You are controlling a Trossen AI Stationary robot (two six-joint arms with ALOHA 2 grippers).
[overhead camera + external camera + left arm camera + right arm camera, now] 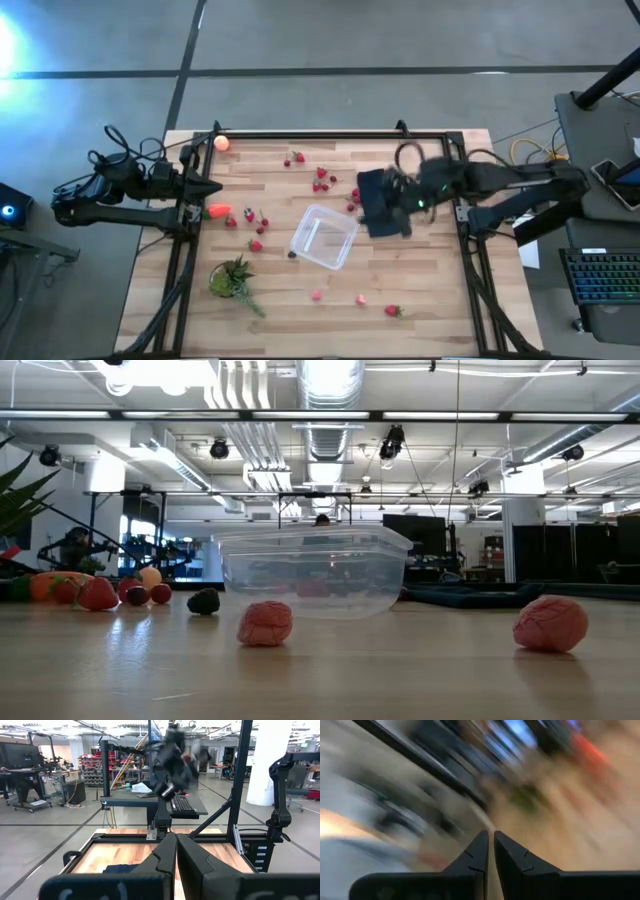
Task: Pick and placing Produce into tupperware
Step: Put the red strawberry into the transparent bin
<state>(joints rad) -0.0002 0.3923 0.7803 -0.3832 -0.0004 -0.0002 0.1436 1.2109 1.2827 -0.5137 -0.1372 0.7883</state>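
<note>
One clear rounded-square tupperware (323,237) mid bench (430,310), set diagonal, empty. Elongated orange-red piece (218,211) lying left-right. Left claw (175,851), right claw (489,849) pressed together, holding nothing.

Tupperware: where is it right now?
In the high view the tupperware sits near the table's middle, empty, with the dark cloth just off its right side and a small dark piece by its left corner.
</note>
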